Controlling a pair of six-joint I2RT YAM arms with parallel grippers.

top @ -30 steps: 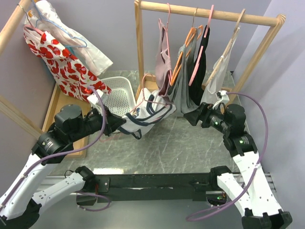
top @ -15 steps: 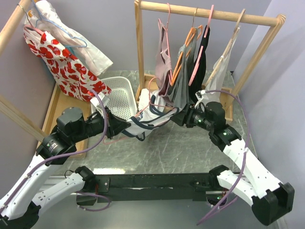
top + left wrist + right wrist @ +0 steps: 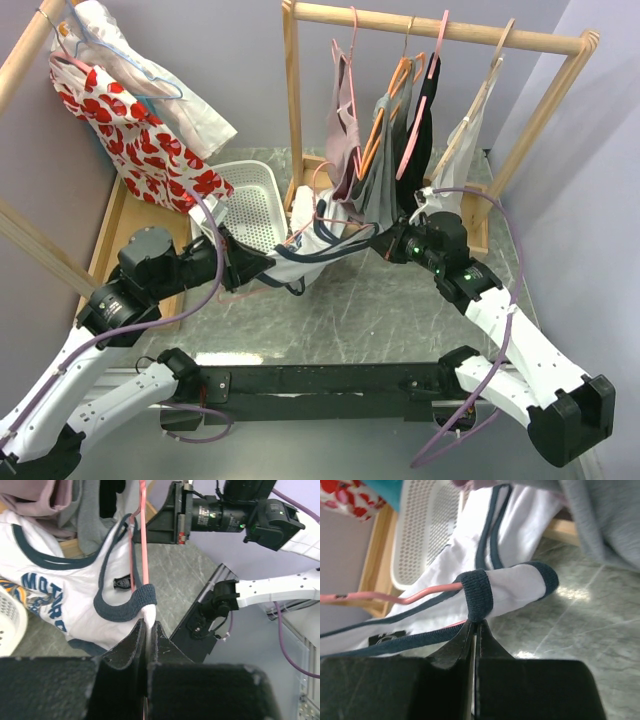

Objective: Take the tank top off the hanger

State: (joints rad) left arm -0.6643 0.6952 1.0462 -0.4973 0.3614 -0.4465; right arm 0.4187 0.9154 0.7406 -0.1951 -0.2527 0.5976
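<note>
A white tank top with navy trim hangs stretched on a pink hanger between my two arms, above the marble table. My left gripper is shut on the shoulder at its left end. In the left wrist view white cloth is pinched between the fingertips of that gripper, and the hanger's pink rod runs up from there. My right gripper is shut on the other shoulder. In the right wrist view this gripper nips the navy strap where the hanger's arm enters it.
A white perforated basket stands just behind the tank top. A wooden rack carries several hanging garments right above my right gripper. A red floral garment hangs at the left over a wooden base.
My right arm swung left from beside the rack to the tank top, and its gripper went from open to shut on the navy strap. The left arm barely moved.
</note>
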